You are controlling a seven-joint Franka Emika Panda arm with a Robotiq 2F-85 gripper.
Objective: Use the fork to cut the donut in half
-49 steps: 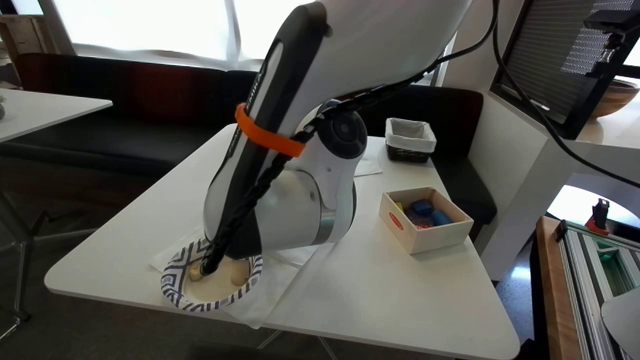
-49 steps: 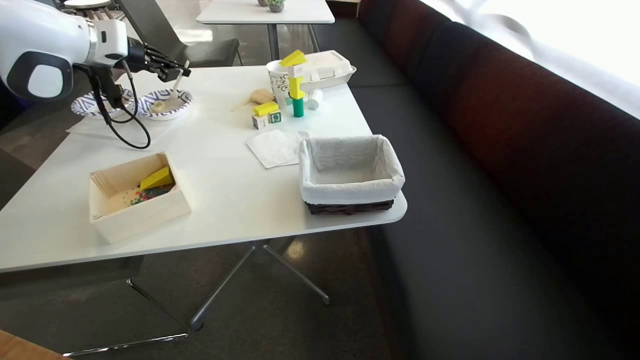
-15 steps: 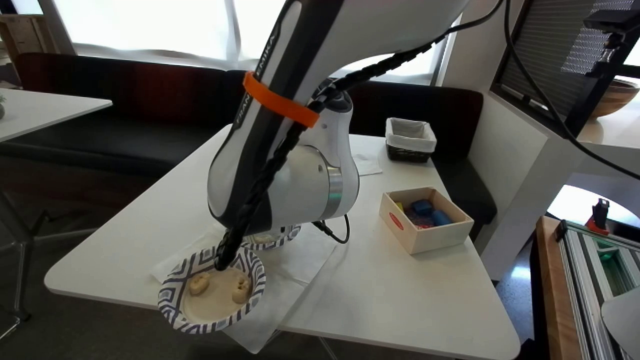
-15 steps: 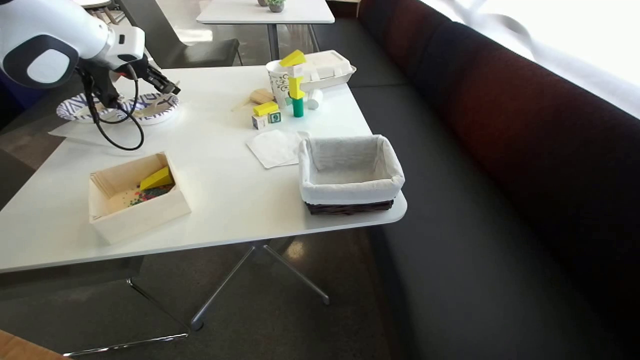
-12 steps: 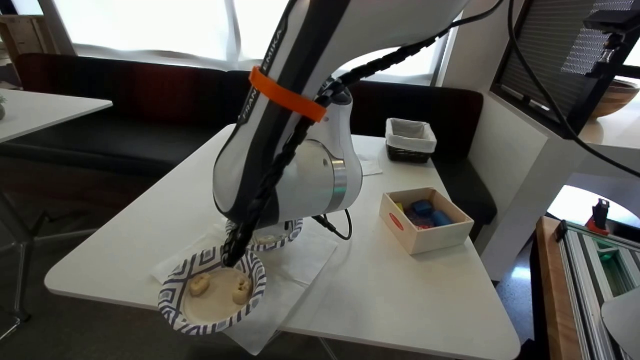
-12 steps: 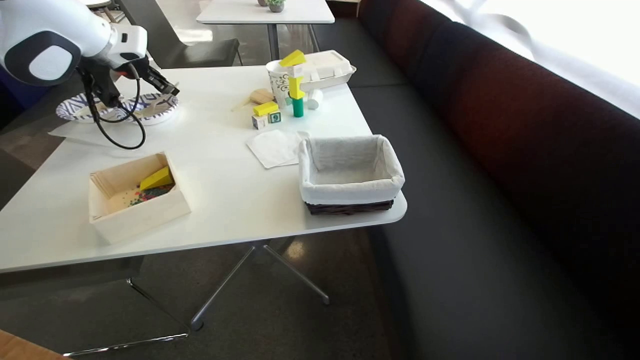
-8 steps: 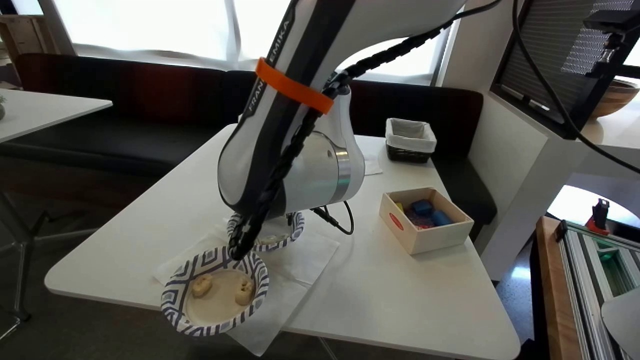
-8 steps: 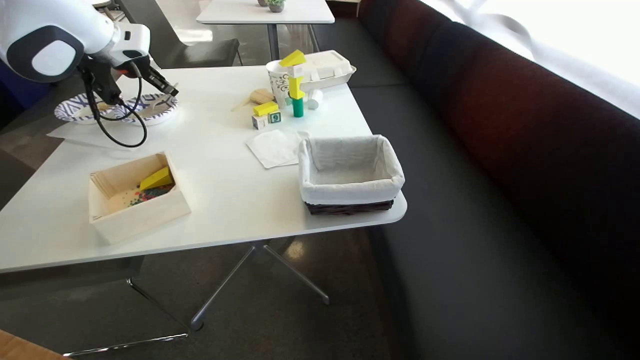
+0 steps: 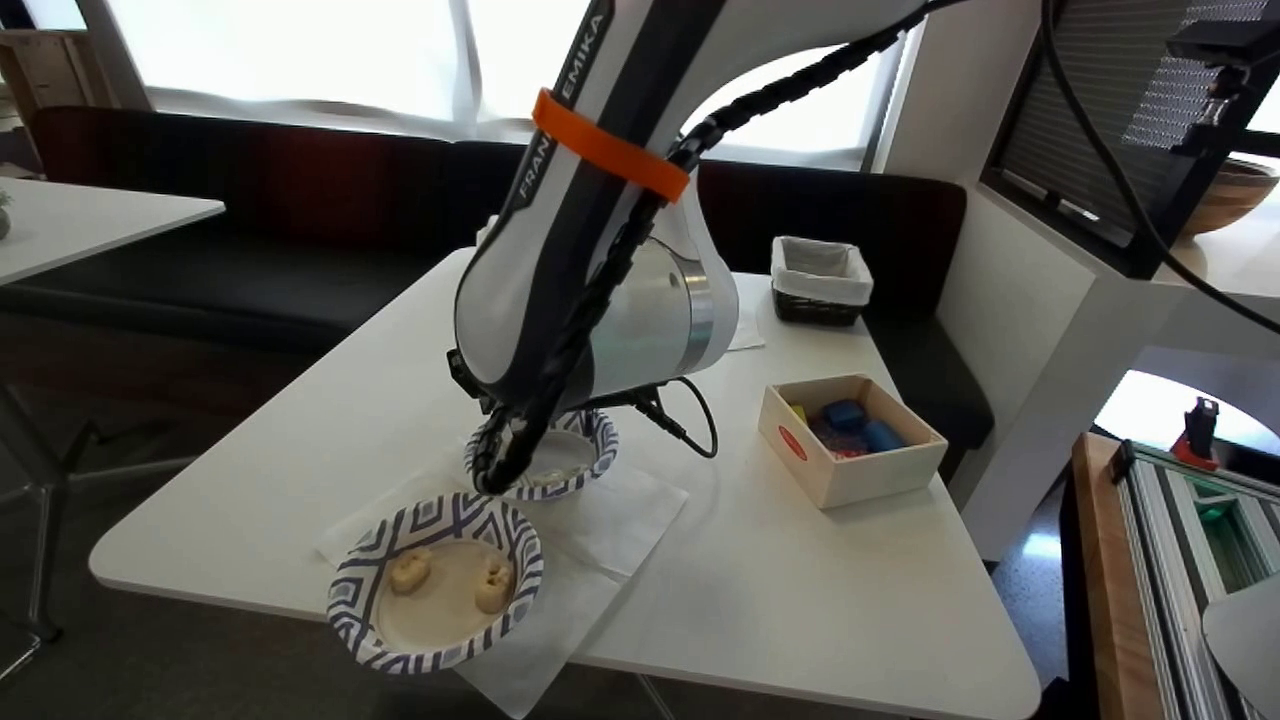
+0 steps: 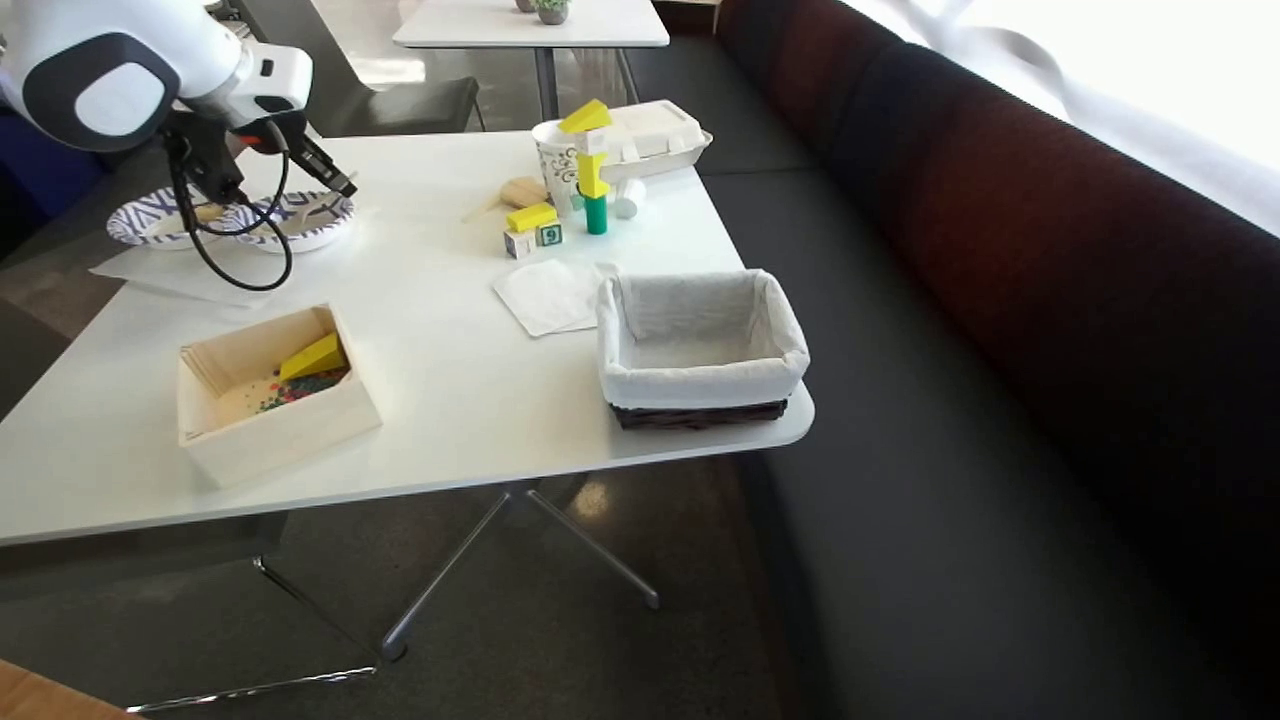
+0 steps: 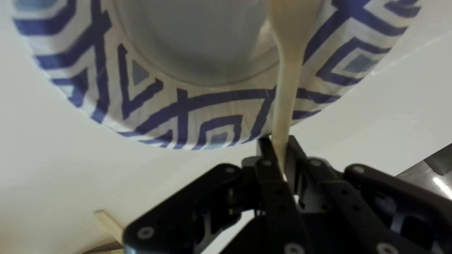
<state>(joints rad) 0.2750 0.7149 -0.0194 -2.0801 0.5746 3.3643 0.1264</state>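
Wrist view: fingers (image 11: 269, 173) grasp pale fork (image 11: 287, 77) over patterned bowl (image 11: 183, 102). In an exterior view: neighbouring bowl (image 9: 350, 600) holds two donut pieces (image 9: 410, 570).

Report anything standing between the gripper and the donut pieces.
The patterned bowl under the utensil in the gripper, and the neighbouring bowl holding the donut pieces, each put a rim in between. No other obstacle shows; the arm hides part.

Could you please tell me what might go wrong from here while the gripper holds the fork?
The bowl with two donut-like pieces appears to overhang the edge of the table, so pressing there might tip it. The gripper pinches the fork by its narrow handle, which could twist under load. The hanging cable loop might snag the other bowl.
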